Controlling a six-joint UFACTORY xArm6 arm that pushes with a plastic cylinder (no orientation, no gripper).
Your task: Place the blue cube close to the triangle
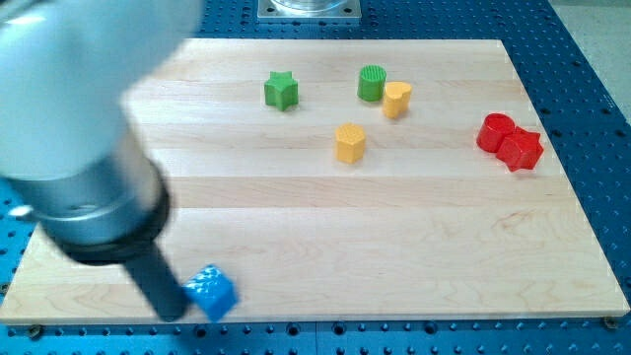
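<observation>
Camera view, my tip at the tabletop's near left edge, tool a bare rod grasping nothing, touching the blue cube just right, 2 red blocks far right.

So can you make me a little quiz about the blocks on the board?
1. True or false: the blue cube sits near the view's bottom edge of the wooden board.
2. Which block touches the green cylinder? A) green star B) yellow block C) red blocks
3. Fill in: my tip is just to the view's ____ of the blue cube.

Key: 1 true; 2 B; 3 left.
</observation>
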